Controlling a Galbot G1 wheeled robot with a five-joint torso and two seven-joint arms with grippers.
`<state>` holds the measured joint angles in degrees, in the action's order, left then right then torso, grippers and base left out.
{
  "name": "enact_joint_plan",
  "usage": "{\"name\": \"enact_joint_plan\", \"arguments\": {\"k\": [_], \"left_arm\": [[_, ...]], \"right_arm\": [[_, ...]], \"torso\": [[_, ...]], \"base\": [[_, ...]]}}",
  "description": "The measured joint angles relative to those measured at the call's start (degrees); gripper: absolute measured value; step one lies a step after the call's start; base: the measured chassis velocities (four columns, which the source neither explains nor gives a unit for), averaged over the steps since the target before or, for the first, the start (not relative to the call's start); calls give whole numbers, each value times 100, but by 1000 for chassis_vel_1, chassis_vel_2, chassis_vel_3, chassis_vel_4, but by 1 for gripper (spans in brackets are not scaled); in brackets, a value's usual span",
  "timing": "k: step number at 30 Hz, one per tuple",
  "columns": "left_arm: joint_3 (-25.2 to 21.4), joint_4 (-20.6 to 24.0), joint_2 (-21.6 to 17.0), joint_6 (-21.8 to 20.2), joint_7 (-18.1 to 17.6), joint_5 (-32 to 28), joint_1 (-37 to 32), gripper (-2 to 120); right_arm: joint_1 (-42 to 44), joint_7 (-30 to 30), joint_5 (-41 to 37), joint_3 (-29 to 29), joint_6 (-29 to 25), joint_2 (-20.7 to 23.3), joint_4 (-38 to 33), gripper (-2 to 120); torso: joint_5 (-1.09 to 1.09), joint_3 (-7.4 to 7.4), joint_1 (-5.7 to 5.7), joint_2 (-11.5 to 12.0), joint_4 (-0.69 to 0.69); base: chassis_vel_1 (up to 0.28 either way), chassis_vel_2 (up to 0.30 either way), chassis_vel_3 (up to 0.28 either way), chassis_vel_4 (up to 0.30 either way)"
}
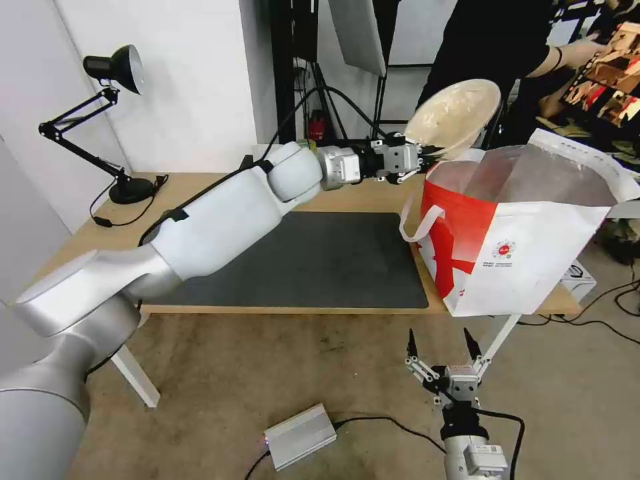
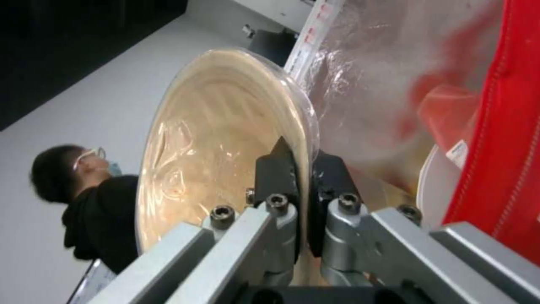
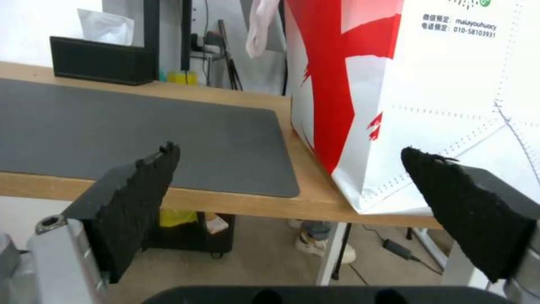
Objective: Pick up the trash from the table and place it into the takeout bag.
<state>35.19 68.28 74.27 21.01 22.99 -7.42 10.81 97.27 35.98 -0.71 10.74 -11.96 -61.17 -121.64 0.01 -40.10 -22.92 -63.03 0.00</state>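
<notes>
The light-wood tabletop [image 1: 220, 190] stands on white legs and carries a large dark grey mat [image 1: 313, 263] that reaches nearly to its front edge. Just beside the mat's right edge, the red-and-white takeout bag [image 1: 527, 260] stands upright at the tabletop's right end, its mouth open and a white loop handle [image 1: 417, 223] hanging toward the mat. At the back left corner sits the round base of a black desk lamp [image 1: 130, 190], and a black tissue box [image 3: 101, 63] rests along the far edge behind the mat.
</notes>
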Motion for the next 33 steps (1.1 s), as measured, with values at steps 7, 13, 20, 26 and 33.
{"name": "enact_joint_plan", "arguments": {"k": [7, 13, 20, 26, 33], "left_arm": [[4, -298, 326, 156, 106, 164, 50, 0], [16, -410, 475, 202, 122, 279, -9, 0], [19, -529, 607, 251, 136, 382, -40, 0], [19, -618, 681, 277, 144, 466, -67, 0], [17, -747, 807, 340, 147, 590, -113, 0]], "right_arm": [[20, 2, 0, 52, -2, -17, -8, 100], [23, 2, 0, 57, -2, -27, -3, 100], [26, 2, 0, 59, -3, -39, 9, 100], [33, 4, 0, 61, -3, -46, 11, 100], [48, 12, 0, 64, -6, -68, 21, 100]], "torso": [[0, 0, 0, 0, 0], [-1, 0, 0, 1, 0], [-1, 0, 0, 1, 0], [-1, 0, 0, 1, 0], [-1, 0, 0, 1, 0]], "base": [[0, 0, 0, 0], [0, 0, 0, 0], [0, 0, 0, 0], [0, 0, 0, 0], [0, 0, 0, 0]]}}
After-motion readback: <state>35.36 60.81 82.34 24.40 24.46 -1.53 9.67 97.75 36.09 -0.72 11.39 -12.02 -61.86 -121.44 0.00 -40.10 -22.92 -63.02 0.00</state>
